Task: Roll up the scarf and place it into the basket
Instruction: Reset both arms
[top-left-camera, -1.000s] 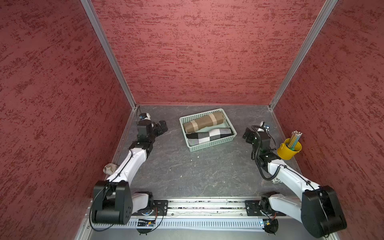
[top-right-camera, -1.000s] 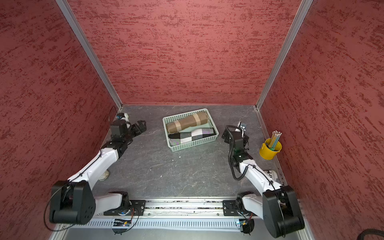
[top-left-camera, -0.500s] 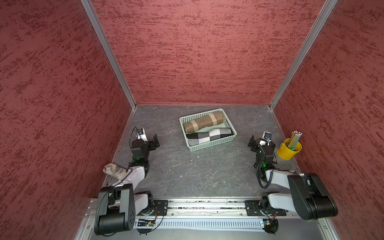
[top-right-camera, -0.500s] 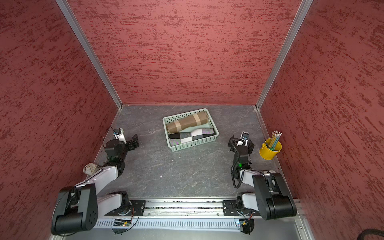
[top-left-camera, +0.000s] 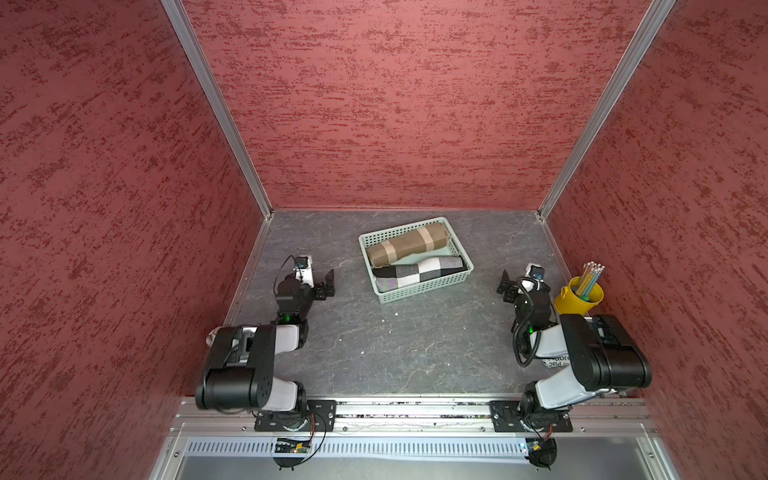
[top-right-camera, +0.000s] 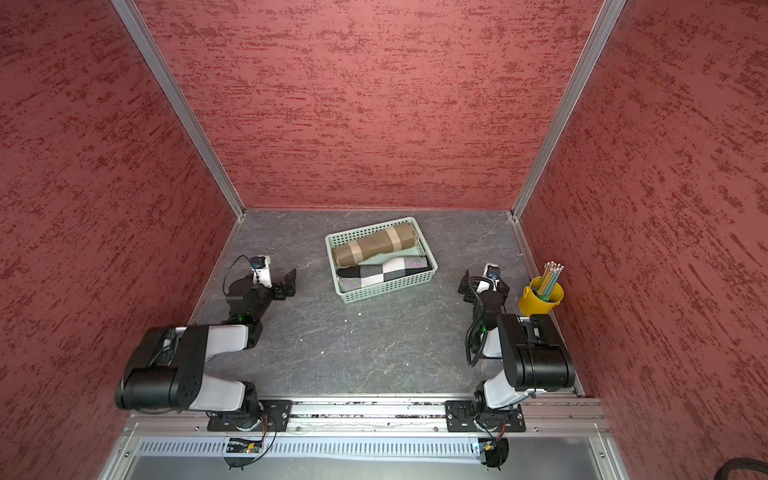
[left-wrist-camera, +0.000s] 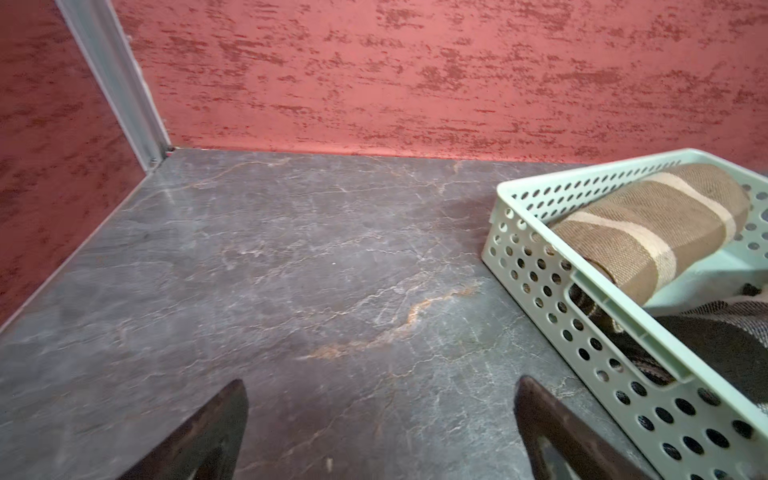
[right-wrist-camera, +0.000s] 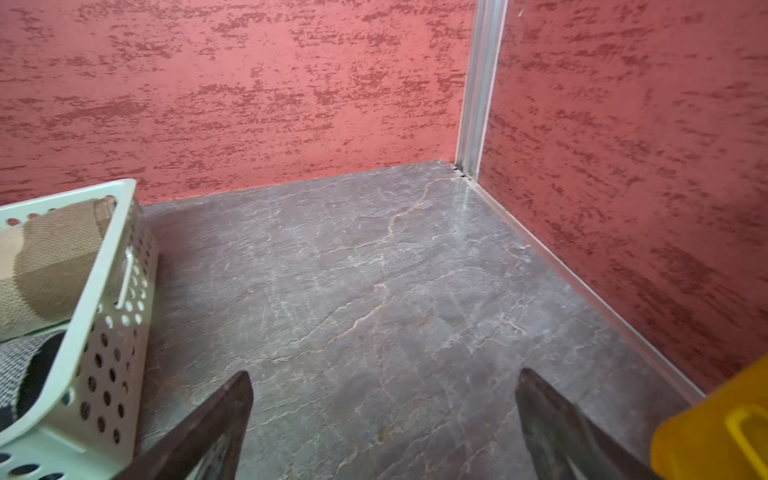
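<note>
Left jaws and right jaws spread wide, empty, flanking basket (top-left-camera: 424, 286).

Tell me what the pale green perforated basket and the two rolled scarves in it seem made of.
Pale mint-green perforated basket: moulded plastic by the look, smooth and slightly glossy, with uniform round holes. Brown roll with beige stripes: woven cloth, matte, visible coarse ribbed weave; fibre unclear. Black-and-white checked roll: also woven fabric, matte, fine weave lines.
</note>
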